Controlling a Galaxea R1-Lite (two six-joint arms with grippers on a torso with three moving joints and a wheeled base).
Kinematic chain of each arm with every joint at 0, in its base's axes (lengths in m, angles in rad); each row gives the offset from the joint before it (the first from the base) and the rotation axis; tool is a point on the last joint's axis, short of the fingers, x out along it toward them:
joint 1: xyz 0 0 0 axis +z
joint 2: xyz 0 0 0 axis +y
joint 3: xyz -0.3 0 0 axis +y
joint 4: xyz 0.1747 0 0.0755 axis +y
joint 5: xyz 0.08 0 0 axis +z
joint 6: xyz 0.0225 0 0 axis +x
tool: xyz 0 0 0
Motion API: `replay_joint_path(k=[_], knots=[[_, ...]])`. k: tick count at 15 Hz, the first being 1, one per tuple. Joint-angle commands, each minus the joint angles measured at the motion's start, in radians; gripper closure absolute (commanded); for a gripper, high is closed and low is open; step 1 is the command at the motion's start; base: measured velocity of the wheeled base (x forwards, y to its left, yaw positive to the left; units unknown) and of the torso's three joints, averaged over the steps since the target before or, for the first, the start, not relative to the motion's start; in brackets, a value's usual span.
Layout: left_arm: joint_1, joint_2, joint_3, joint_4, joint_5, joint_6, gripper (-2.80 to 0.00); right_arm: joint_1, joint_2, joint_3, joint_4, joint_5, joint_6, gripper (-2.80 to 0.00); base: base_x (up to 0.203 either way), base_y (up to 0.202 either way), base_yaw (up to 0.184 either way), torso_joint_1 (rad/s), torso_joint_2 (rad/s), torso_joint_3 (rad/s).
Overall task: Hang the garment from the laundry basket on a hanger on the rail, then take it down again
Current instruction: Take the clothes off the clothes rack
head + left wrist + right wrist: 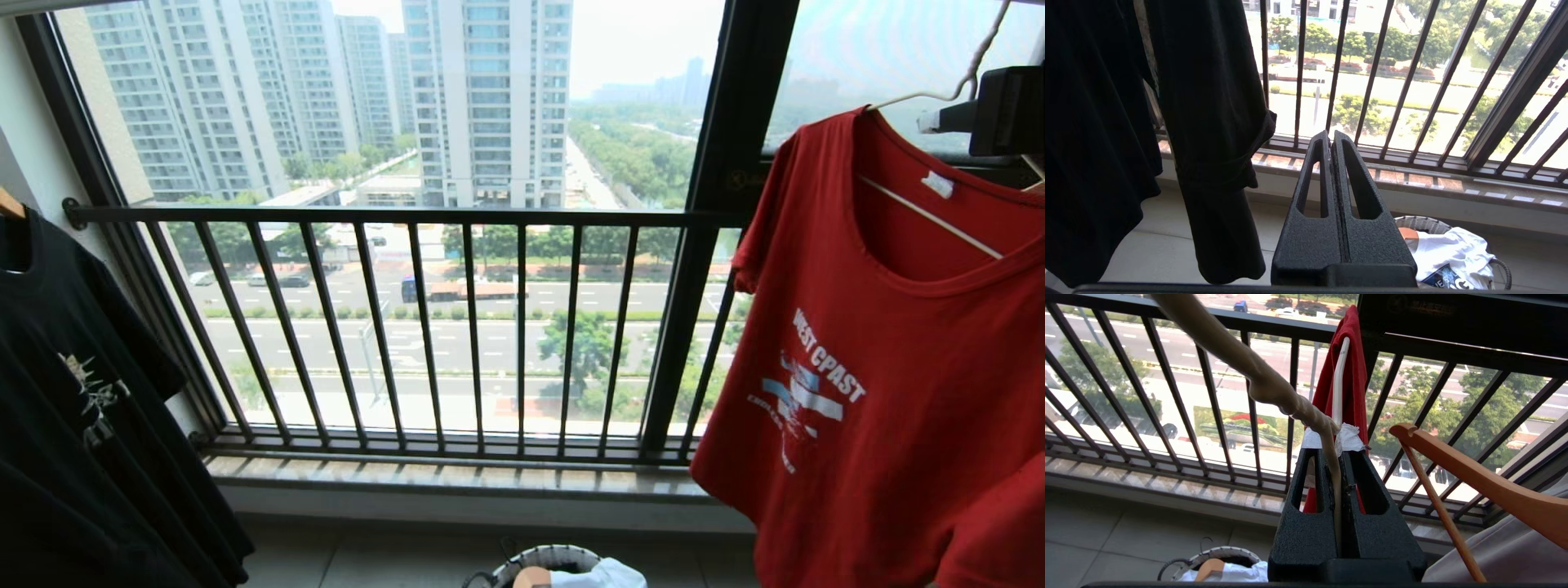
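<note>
1. Hanging beside and below the right pincer (947,122) in the head view, the red garment (882,392) is draping from the white hanger (939,94), whose neck is running up past the pincer at the upper right edge. A black T-shirt (82,408) is hanging far off to the pincer's left, the dark window railing (457,327) is standing between them, and the laundry basket (555,567) is sitting on the floor well below.

2. Showing its two fingers pressed together on nothing, the left pincer (1331,136) is pointing toward the railing in the left wrist view. The black T-shirt is hanging just beside it, and the basket, holding a white printed shirt (1453,253), is lying below and slightly past the fingertips.

3. Clamping on the hanger's wire, the right pincer (1336,453) is gripping it between its fingers in the right wrist view. The garment is hanging edge-on just beyond the fingertips, a wooden hanger (1474,473) is jutting in close alongside, and the basket is lying far beneath.
</note>
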Motion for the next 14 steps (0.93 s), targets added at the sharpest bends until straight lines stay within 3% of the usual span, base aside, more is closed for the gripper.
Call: replay_joint_path(k=[1, 6, 14], knots=[[0.0, 0.002, 0.0, 0.0, 0.001, -0.001, 0.0, 0.003, 0.0, 0.007, 0.0, 0.006, 0.001, 0.0, 0.0, 0.0, 0.0, 0.0, 0.0, 0.0], [0.0, 0.002, 0.0, 0.0, 0.001, -0.001, 0.0, 0.058, 0.002, 0.137, -0.213, 0.006, -0.001, 0.0, 0.0, 0.0, 0.0, 0.0, 0.0, 0.0], [0.0, 0.002, 0.0, 0.0, 0.001, -0.001, 0.0, 0.07, -0.001, 0.18, -0.262, 0.009, 0.037, 0.0, 0.0, 0.0, 0.0, 0.0, 0.0, 0.0]])
